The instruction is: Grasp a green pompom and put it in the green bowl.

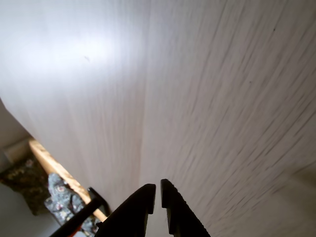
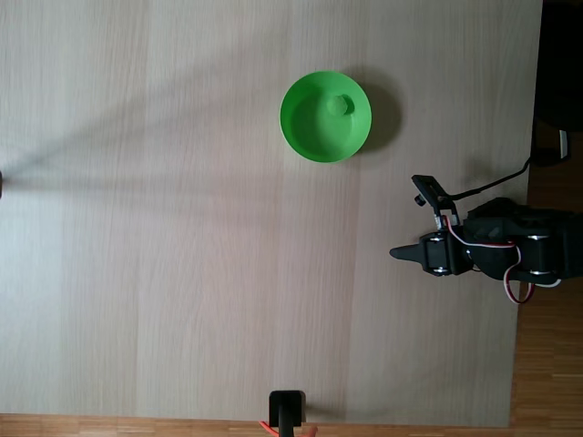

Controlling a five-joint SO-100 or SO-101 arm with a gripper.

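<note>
1 green pompom (image 2: pixel 342 105) lies inside green bowl (image 2: pixel 310 137); gripper (image 1: pixel 158 193) clenched, empty.

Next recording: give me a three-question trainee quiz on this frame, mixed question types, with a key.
1. True or false: the green pompom lies inside the green bowl.
2. In the wrist view, the claw is: A) wide open B) nearly closed with nothing between its fingers C) clamped on a pompom.
3. In the fixed view, is the claw above the bowl or away from it?

Key: 1 true; 2 B; 3 away, lower right of the bowl, near the table's right edge.
</note>
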